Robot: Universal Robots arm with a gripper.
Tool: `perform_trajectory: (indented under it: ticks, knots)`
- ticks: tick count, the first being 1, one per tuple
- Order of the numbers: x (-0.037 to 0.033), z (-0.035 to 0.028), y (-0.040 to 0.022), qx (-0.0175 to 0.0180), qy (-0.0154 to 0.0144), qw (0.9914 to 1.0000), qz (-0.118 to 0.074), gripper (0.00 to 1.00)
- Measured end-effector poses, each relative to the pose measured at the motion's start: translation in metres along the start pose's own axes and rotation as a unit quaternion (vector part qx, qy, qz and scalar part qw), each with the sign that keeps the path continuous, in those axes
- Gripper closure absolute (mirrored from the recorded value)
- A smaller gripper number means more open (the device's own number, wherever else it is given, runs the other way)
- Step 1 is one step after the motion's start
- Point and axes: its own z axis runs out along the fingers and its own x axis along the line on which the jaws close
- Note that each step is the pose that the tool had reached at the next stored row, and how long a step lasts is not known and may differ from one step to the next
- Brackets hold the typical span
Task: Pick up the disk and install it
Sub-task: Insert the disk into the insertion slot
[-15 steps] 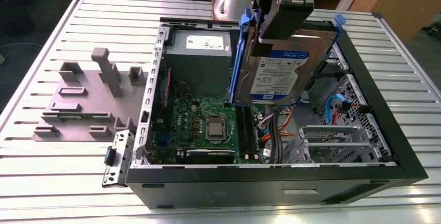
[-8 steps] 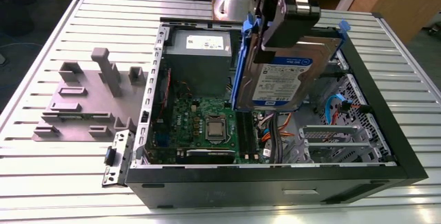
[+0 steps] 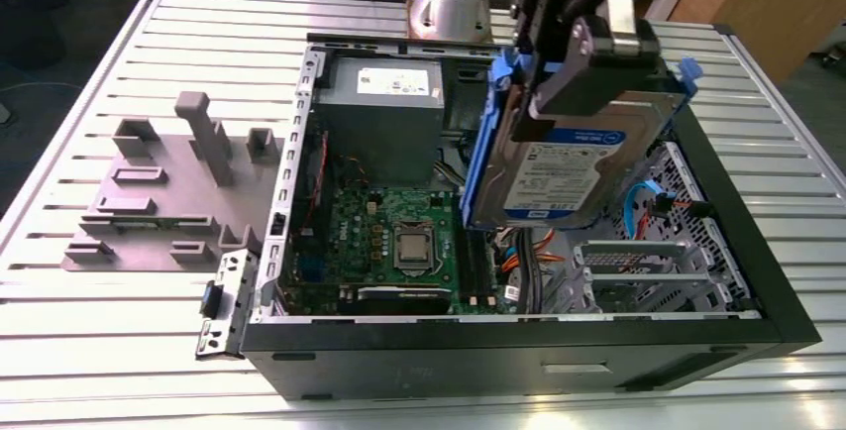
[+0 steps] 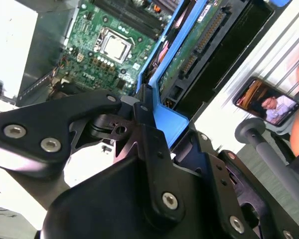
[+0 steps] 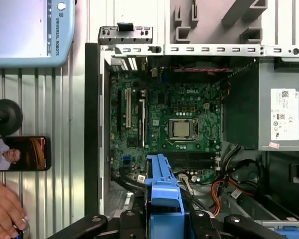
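The gripper (image 3: 583, 71) is clamped on the disk (image 3: 572, 174), its black fingers (image 4: 142, 117) pinching the upper end of the blue bracket (image 5: 162, 185) that frames the drive. In the exterior view the disk hangs tilted from the gripper, label side facing the camera, its lower end dipping toward the inside of the open computer case (image 3: 529, 335) on the exterior view's right half. Whether that lower end touches anything in the case cannot be told. In the second wrist view the drive is seen edge-on, with the bracket running along one side.

Below and beside the disk in the exterior view lies the motherboard (image 3: 390, 242) with the processor in its socket (image 3: 414, 245). The grey power supply (image 3: 383, 103) sits at the far end of the case. Orange and blue cables (image 3: 645, 207) lie loose near the metal drive cage (image 3: 648, 271), just under the disk.

The case rests on a ribbed metal table (image 3: 106, 351). On the exterior view's left a grey moulded fixture (image 3: 158, 192) stands on the table, apart from the case. In the first wrist view a phone (image 5: 20, 153) lies on the table beside the case, a person's hand (image 5: 5, 213) near it, and a teach pendant (image 5: 30, 30) lies further along
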Motion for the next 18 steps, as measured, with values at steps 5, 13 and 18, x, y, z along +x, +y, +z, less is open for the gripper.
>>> perform_trajectory:
  ticks: [5, 13, 18]
  knots:
    - [0.0027, 0.0013, -0.0196, 0.0, 0.0001, 1.0, 0.0, 0.64]
    - [0.0073, 0.0041, -0.0464, 0.0, 0.0001, 1.0, 0.0, 0.64]
    - [0.0134, 0.007, -0.0558, 0.0, 0.0, 1.0, 0.0, 0.64]
